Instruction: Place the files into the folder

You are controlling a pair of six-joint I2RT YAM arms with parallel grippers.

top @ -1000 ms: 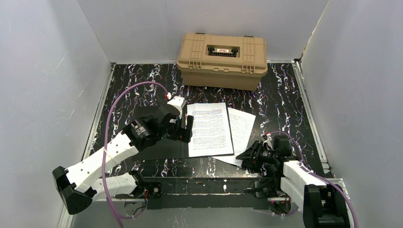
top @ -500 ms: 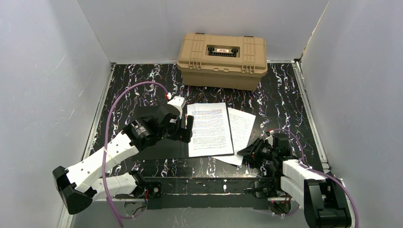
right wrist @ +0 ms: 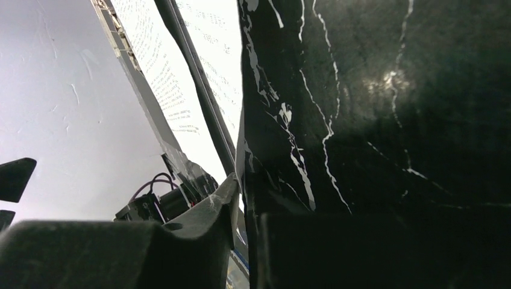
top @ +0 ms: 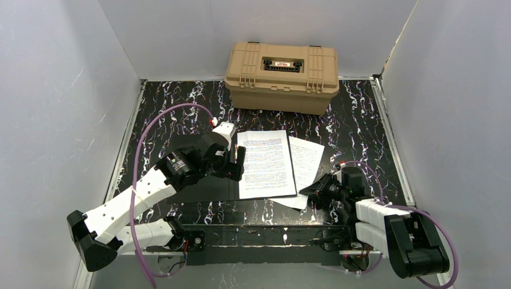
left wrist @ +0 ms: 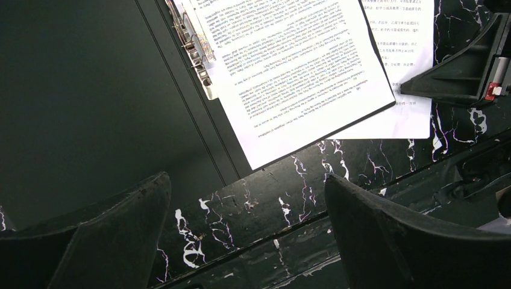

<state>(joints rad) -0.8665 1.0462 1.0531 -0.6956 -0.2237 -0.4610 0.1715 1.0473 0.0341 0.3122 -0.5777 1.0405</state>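
The folder (top: pixel 208 191) lies open, black inside up, its ring spine (left wrist: pixel 193 42) in the middle. One printed sheet (top: pixel 265 162) lies on its right half. A second, loose sheet (top: pixel 306 159) lies on the table, right of the folder and partly under the first. My left gripper (top: pixel 236 162) is open and empty above the folder's left half (left wrist: pixel 90 90), near the spine. My right gripper (top: pixel 308 191) is low at the loose sheet's near right corner. In the right wrist view its fingers (right wrist: pixel 244 198) are closed on that sheet's thin edge (right wrist: pixel 241 150).
A tan plastic hard case (top: pixel 281 75) stands shut at the back centre. Grey walls enclose the black marbled table (top: pixel 361 120) on three sides. A black rail (top: pixel 259 232) runs along the near edge between the arm bases.
My right gripper has slid a little away, onto the near corner of the loose sheet. The left arm and both sheets have not moved.
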